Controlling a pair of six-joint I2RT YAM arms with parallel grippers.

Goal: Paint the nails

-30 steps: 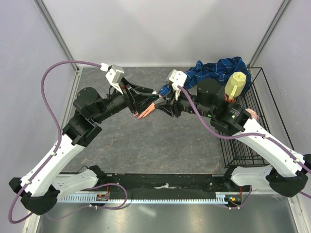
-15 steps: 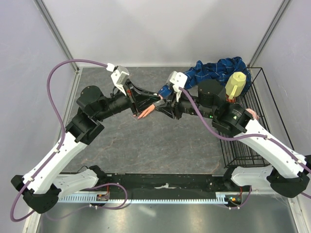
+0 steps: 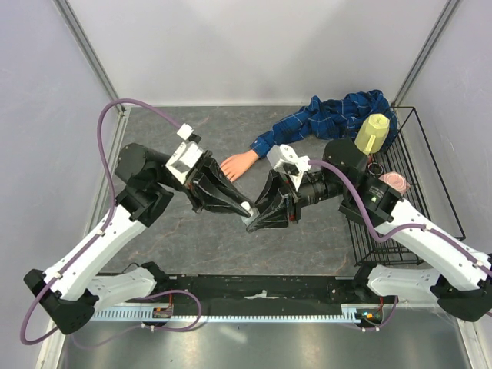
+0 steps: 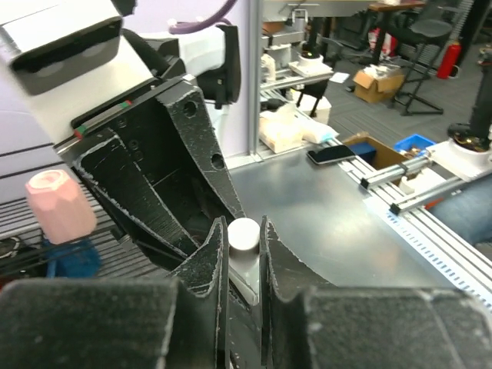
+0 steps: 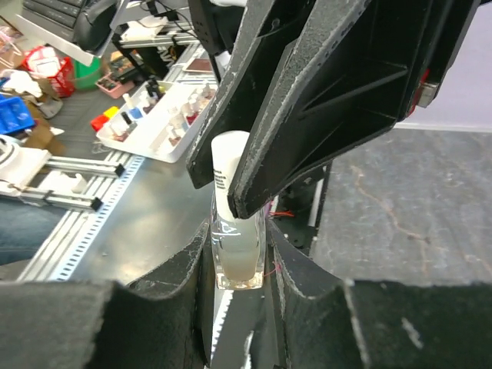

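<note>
While the right gripper [image 5: 238, 257] stays out of the turning and only clamps the clear polish bottle [image 5: 238, 231], the left gripper [image 4: 243, 240], pinched on the white cap [image 4: 244, 233], should twist straight along the bottle's axis. The nails [image 3: 227, 171], on the mannequin hand [image 3: 238, 163], lie apart behind both grippers on the dark marbled mat [image 3: 192, 246]. Pale walls enclose it, and a wire rack [image 3: 430, 207] stands at the right.

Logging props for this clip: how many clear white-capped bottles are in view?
1: the clear bottle, above mid-table, its body between the right fingers, its cap between the left fingers. The wire basket may hide others.
</note>
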